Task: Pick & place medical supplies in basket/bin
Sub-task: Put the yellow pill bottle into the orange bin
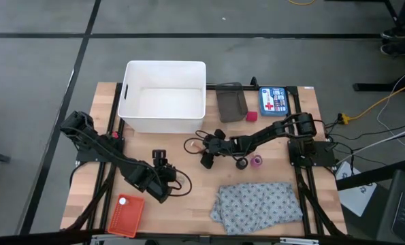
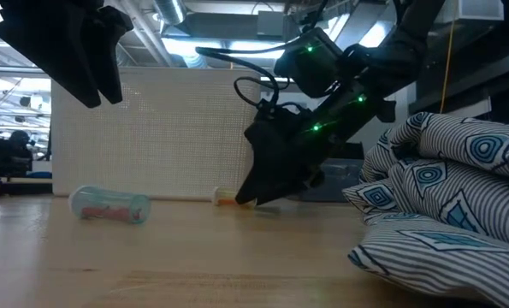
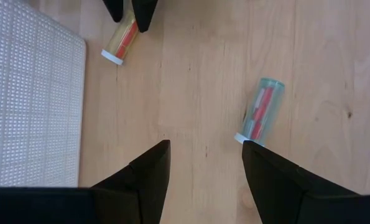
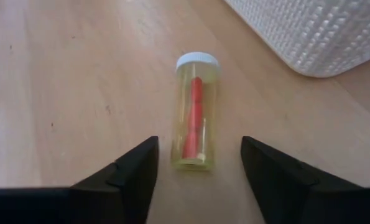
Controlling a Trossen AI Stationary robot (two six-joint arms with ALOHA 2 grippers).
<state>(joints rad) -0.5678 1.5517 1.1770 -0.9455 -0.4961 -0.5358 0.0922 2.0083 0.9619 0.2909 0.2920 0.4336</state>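
Your light wooden desk (image 1: pixel 188 197) carries everything here. The largest thing on it is the white rectangular plastic tub (image 1: pixel 163 96) at the far edge, its perforated wall filling the background of the low view. Next in size, you have the grey patterned cloth (image 1: pixel 258 203) lying rumpled at the near right, bulking up on the right of the low view. At the near left corner sits the small flat orange mesh basket (image 1: pixel 126 215), with a small white round piece inside it. Beyond the right arm you can see a dark grey rectangular container (image 1: pixel 231 102) and a blue flat first-aid box (image 1: pixel 273 100), with a small red block (image 1: pixel 252 116) between them.

Your left claw (image 3: pixel 204 163) hangs above the desk just beyond the basket, fingers apart and empty; a clear blue-tinted vial with red contents (image 3: pixel 260 110) lies on the wood just ahead of one finger.

Your right claw (image 4: pixel 198 162) is down near the middle of the desk, just in front of the tub. Its fingers stand apart on either side of a clear yellowish vial with a white cap and red contents (image 4: pixel 196 112), which lies flat on the wood and is not clamped. A small pink roll (image 1: pixel 256 160) and a dark roll (image 1: pixel 241 163) rest beside the right arm.
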